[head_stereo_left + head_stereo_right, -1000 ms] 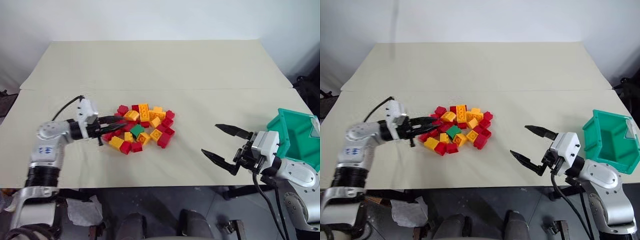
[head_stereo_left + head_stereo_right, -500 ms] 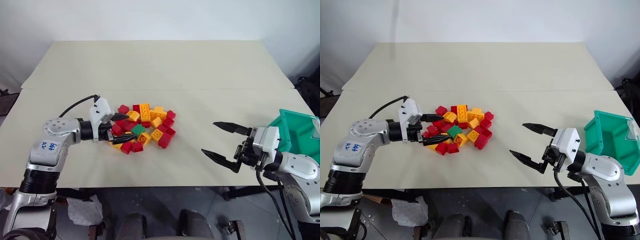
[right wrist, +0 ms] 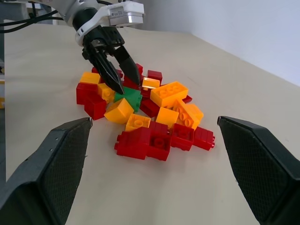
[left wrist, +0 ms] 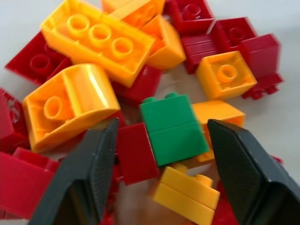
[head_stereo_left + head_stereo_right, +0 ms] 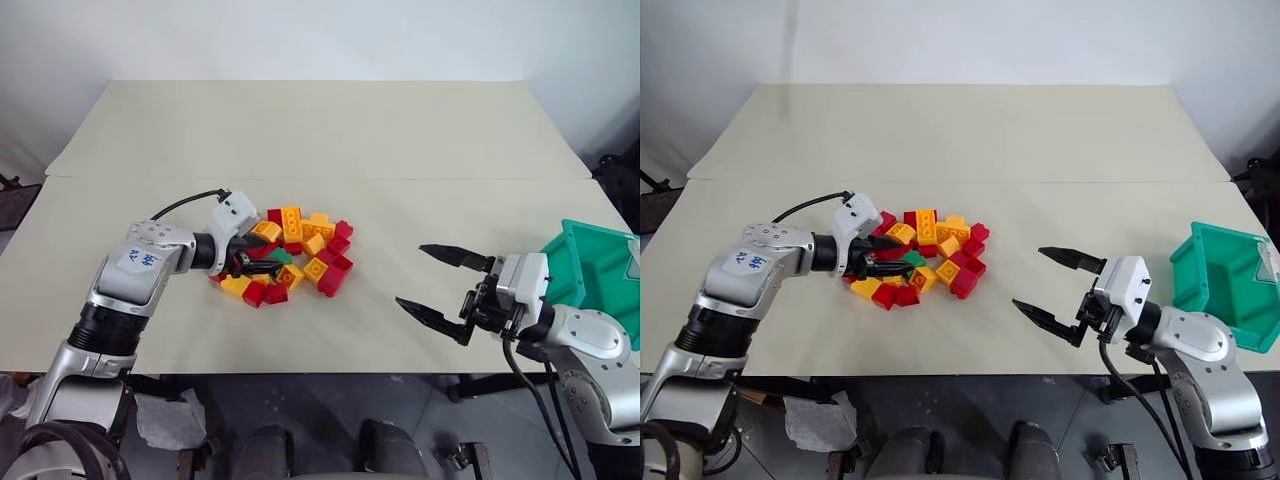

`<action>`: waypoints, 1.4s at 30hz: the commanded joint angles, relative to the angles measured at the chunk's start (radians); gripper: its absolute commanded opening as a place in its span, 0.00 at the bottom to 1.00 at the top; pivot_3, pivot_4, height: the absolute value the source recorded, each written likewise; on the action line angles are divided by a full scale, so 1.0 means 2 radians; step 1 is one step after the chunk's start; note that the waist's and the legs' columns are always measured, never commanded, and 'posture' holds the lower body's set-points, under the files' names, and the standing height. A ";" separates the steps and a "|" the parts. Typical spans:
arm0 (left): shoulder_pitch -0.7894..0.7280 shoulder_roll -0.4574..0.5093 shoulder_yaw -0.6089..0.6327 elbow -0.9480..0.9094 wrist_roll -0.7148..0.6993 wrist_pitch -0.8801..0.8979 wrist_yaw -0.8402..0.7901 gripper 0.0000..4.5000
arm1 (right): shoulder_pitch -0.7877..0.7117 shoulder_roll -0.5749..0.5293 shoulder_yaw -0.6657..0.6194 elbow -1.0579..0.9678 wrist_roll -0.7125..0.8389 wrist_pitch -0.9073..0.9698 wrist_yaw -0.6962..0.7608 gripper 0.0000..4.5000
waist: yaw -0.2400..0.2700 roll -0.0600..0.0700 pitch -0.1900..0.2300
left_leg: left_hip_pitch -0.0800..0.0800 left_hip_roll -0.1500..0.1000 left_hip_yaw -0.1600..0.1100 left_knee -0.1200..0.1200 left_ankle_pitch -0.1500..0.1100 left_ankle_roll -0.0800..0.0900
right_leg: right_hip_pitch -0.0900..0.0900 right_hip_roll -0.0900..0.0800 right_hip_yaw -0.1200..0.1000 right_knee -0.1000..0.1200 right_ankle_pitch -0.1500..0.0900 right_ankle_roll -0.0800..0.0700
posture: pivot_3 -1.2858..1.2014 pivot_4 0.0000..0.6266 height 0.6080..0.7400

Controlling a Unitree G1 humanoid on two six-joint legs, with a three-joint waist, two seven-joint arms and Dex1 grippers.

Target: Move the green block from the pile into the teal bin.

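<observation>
On the desk [image 5: 400, 130], left fingers [image 4: 98, 154] straddle the green block [image 4: 174, 129], ungripped in the pile [image 5: 300, 250]; right gripper [image 5: 445, 285] gapes empty; bin [image 5: 595, 270] at three o'clock waits.

a small handwritten blue mark sits on a white label on the left arm [image 5: 139, 259], but its characters are too small to read.

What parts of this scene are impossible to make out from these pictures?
- Green block: in the left eye view, mostly hidden behind the left gripper.
- Teal bin: cut off by the left eye view's edge.
- Pile: the lower bricks are covered.
</observation>
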 commanded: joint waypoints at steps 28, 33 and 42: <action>-0.065 -0.002 -0.119 0.040 0.061 0.045 -0.057 0.32 | 0.005 0.017 0.002 -0.023 -0.005 -0.014 -0.023 1.00 | -0.004 0.000 0.000 | 0.001 0.000 0.001 0.000 0.000 0.000 | 0.000 0.000 0.001 0.001 0.000 0.000 | 0.52 0.24 1.00; -0.071 -0.019 -0.071 0.049 0.043 0.031 -0.048 0.32 | 0.002 0.019 0.001 -0.021 -0.008 -0.015 -0.024 1.00 | -0.003 0.000 0.000 | 0.001 0.000 0.001 0.000 0.000 0.000 | 0.000 0.000 0.001 0.001 0.000 0.000 | 0.52 0.24 1.00; -0.087 -0.066 0.035 0.041 -0.061 -0.070 -0.117 0.32 | 0.037 0.011 -0.029 -0.036 -0.005 -0.010 -0.034 1.00 | 0.001 0.000 0.000 | 0.000 0.000 0.000 0.001 0.000 0.000 | 0.000 0.000 0.001 0.000 0.000 0.000 | 0.52 0.24 1.00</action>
